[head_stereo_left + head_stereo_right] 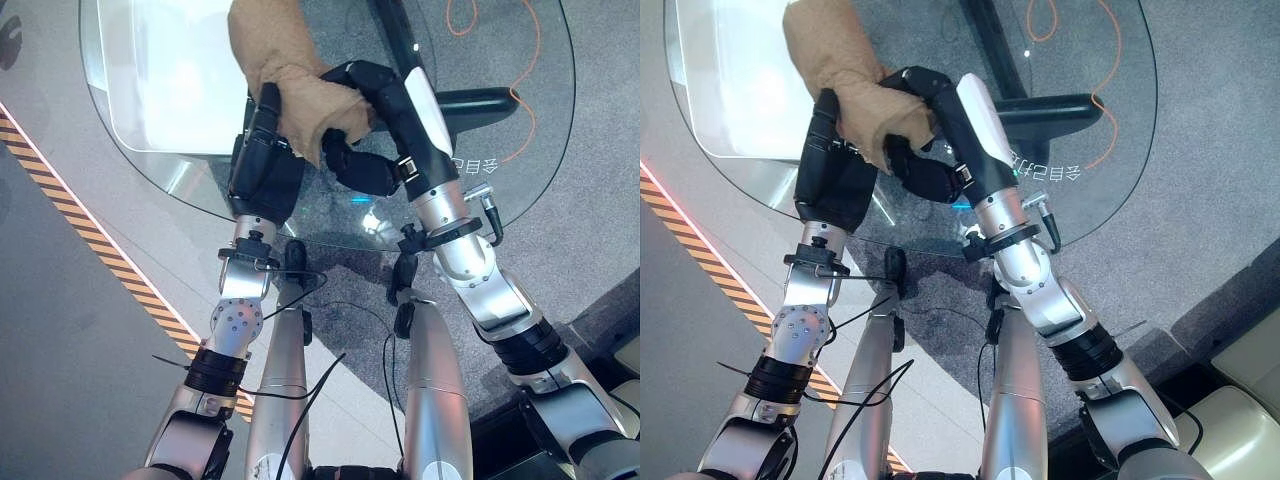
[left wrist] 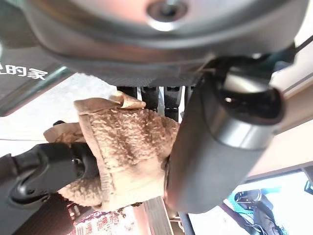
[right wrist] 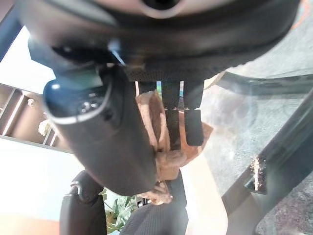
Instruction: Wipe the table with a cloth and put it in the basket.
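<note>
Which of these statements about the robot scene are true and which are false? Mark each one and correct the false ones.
1. The cloth is tan and fluffy. True.
2. Both robot hands are on the cloth. True: the left robot hand and the right robot hand both curl round it.
3. The table is made of wood. False: it is clear glass, with the floor showing through it.
4. The cloth lies in a basket. False: it is held over the glass table.
5. An orange cable shows through the glass. True.
</note>
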Robot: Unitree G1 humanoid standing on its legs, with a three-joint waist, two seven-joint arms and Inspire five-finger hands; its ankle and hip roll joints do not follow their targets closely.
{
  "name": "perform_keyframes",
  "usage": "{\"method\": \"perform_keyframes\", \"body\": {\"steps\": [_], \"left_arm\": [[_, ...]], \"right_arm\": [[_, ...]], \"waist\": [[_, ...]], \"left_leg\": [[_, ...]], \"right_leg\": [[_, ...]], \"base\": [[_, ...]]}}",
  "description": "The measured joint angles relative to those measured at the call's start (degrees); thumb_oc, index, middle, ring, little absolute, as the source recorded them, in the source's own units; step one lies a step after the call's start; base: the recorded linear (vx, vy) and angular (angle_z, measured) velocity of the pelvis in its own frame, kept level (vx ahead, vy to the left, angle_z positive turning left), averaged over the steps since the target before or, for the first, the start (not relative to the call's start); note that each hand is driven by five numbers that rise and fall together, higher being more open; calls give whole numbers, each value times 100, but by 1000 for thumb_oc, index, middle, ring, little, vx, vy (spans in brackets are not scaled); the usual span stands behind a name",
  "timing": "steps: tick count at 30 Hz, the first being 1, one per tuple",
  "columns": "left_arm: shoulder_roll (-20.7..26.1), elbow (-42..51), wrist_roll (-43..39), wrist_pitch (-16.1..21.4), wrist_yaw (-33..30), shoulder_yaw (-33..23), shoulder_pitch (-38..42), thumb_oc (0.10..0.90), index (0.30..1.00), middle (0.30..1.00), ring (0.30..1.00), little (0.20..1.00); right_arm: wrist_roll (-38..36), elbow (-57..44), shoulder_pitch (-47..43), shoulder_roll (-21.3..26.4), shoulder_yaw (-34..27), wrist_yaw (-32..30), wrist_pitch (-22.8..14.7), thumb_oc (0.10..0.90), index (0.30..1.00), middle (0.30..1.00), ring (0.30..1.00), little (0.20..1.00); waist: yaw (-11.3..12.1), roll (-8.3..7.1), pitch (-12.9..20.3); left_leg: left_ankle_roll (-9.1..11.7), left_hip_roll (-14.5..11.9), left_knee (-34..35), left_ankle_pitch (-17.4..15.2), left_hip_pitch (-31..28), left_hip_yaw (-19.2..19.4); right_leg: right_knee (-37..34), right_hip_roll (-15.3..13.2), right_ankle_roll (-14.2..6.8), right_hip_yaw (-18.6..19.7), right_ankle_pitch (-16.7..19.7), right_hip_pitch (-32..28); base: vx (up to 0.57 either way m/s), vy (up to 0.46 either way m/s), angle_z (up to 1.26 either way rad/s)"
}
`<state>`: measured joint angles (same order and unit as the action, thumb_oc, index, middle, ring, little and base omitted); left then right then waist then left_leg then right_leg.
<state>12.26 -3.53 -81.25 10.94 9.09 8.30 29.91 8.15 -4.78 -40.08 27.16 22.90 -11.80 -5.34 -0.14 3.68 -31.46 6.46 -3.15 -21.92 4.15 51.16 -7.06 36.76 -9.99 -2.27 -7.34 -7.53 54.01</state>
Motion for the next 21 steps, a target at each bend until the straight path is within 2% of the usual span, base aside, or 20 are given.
{"method": "perform_keyframes", "body": {"steps": [17,18,19,20,21], "left_arm": [[-9,-5,41,91,-16,-4,2,100,300,300,300,200],[-10,-8,41,98,-18,-6,2,100,300,300,300,200],[-10,-7,47,115,-18,-6,4,100,300,300,300,200],[-12,-7,51,121,-18,-6,5,100,300,300,300,200],[-13,-8,56,133,-19,-8,5,100,300,300,300,200]], "right_arm": [[48,-40,-1,-18,5,43,-18,100,300,300,300,200],[47,-46,-1,-25,14,45,-28,141,335,335,335,241],[47,-47,-1,-41,13,43,-23,366,528,528,528,466],[48,-47,-1,-42,13,43,-23,438,589,589,589,538],[47,-47,-1,-44,15,44,-24,800,900,900,900,900]], "waist": [[-16,-27,1],[-19,-27,1],[-18,-27,1],[-18,-27,1],[-17,-27,1]], "left_leg": [[-1,0,-1,-1,9,0],[-1,0,-1,-1,9,1],[-1,0,-1,-1,10,1],[-1,0,-1,-1,10,1],[-1,0,-2,-1,10,1]], "right_leg": [[0,0,-16,1,-10,10],[0,0,-17,1,-11,11],[3,0,-18,1,-13,13],[4,0,-18,1,-13,15],[5,0,-4,1,-4,15]], "base": [[0,0,0],[0,0,0],[0,0,0],[0,0,0],[0,0,0]]}}
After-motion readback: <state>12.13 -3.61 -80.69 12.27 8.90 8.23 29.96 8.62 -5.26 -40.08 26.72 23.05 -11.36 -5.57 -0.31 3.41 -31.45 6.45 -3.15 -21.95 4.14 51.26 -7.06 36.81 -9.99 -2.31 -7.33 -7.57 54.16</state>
